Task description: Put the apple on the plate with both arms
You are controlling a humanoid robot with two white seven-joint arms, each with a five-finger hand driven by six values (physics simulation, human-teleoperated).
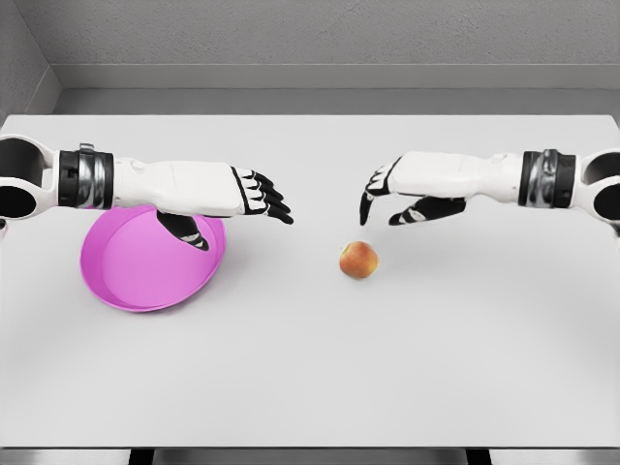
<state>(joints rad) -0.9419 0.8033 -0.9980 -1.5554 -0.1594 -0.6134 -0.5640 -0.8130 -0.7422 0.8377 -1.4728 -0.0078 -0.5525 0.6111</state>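
Head view: nearest the camera runs the front edge of the smooth, matte, pale grey rectangular bench (310, 387), its surface plain and flat.

Farther in, a little right of the middle, the small round apple (358, 260), reddish-orange with a yellowish patch and a dull skin, sits directly on the bench and casts a soft shadow. It touches neither hand and lies well apart from the plate.

At the left, the shallow round pink plate (126, 281), glossy like plastic with a low raised rim, rests flat on the bench. Nothing lies in it.

Above the plate's far edge hangs the left robot hand (254, 199), a white hard-shelled palm with black jointed fingers stretched toward the middle of the bench and the thumb hanging down over the plate; it is released and holds nothing. Its white forearm, with a black and metal wrist band, comes in from the left edge.

The right robot hand (402, 194) hovers above and just behind the apple, its black-tipped fingers loosely bent downward, spread and grasping nothing. Its matching white arm comes in from the right edge.

Beyond the bench's far edge stands a plain grey wall (320, 39) with a rough texture.
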